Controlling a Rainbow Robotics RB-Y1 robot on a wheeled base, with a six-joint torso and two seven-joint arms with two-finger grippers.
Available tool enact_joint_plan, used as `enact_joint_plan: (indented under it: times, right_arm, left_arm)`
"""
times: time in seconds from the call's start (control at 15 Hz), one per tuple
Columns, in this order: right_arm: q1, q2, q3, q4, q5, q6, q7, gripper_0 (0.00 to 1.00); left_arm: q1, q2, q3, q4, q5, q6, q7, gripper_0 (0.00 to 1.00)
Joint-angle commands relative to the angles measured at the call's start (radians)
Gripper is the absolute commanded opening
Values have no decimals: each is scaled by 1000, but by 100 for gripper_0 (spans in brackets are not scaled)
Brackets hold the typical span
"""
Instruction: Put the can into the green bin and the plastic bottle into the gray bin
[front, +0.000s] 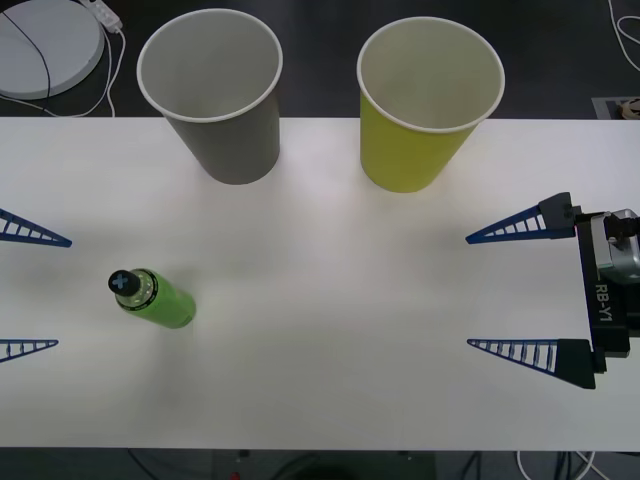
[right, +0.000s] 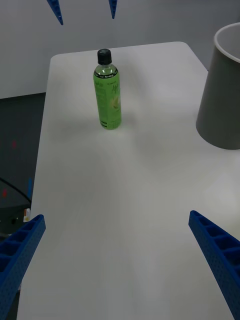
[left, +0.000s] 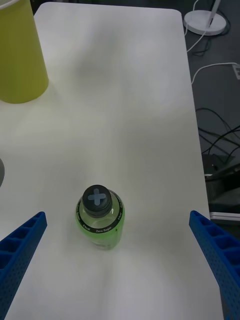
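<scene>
The left gripper (front: 28, 293) is hovering over the left edge of the white table (front: 330, 300), its blue ribbed fingers (front: 35, 237) spread wide and holding nothing. Just ahead of it, toward the table's middle and roughly in line with the gap between its fingers, the plastic bottle (front: 155, 297) is standing upright and apart from both fingers. In the left wrist view the bottle (left: 100, 217) is showing a black cap with a pale cross on top, and a dark band under the cap is carrying small white print that seems to read "Zero Sugar"; the rest of the band is too small to read. In the right wrist view the bottle's label (right: 108, 95) is bearing dark print that cannot be made out.

Beyond the bottle, at the far edge of the table, the gray bin (front: 222, 110) is standing upright with its mouth open. Just beside it, toward the right arm's side and not touching it, the green bin (front: 420, 115) is standing the same way.

The right gripper (front: 470, 292) is hovering over the right edge of the table, its fingers (front: 505, 227) likewise spread wide and empty, pointing toward the left gripper across the table. The bottle is sitting well apart from it. The black wrist housing (front: 605, 305) behind its fingers is carrying white lettering, "RB-Y1".
</scene>
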Motion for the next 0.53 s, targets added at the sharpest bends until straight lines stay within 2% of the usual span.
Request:
enact_joint_plan:
  times: [0.07, 0.27, 0.33, 0.53]
  right_arm:
    - [0, 0, 0, 0, 0, 0, 0, 100]
    - [0, 0, 0, 0, 0, 0, 0, 100]
    - [0, 0, 0, 0, 0, 0, 0, 100]
    - [0, 0, 0, 0, 0, 0, 0, 100]
  left_arm:
    - [0, 0, 0, 0, 0, 0, 0, 100]
    - [0, 0, 0, 0, 0, 0, 0, 100]
    - [35, -8, -31, 15, 2, 4, 1, 100]
    - [49, 21, -74, 77, 94, 47, -15, 100]
